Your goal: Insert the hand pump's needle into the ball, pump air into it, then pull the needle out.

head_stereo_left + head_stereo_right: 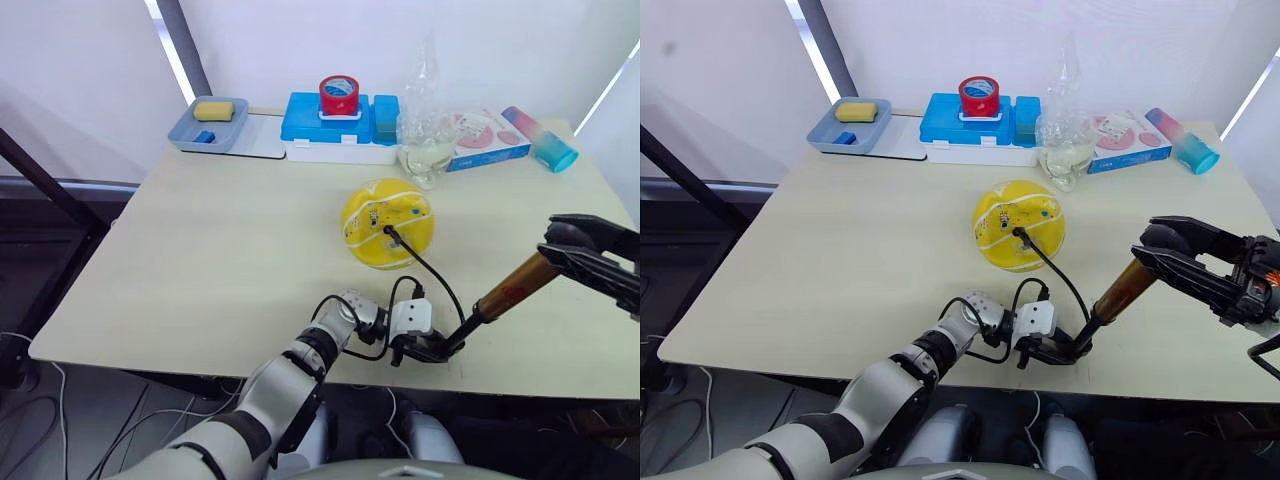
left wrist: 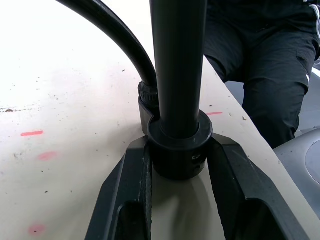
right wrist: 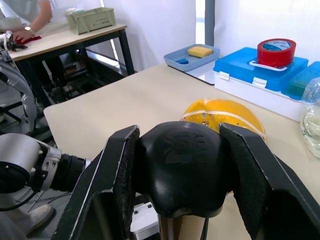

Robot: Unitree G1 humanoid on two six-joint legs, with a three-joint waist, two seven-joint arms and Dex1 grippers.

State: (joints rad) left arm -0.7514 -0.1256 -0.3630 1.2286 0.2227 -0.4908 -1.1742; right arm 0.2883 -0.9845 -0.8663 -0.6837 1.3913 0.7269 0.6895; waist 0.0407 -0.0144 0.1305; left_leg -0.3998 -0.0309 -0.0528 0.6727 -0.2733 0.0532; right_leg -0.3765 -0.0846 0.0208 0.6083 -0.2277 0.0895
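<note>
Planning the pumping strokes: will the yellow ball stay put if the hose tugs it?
Probably not: the ball looks round, rests loose on the table and seems light, so it could roll. The hose curves slack, so small strokes may not tug it.

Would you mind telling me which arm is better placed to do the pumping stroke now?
Right, probably: the right gripper is shut on the hand pump's top cap, while the left gripper clamps its base on the table. The needle already sits in the ball.
</note>
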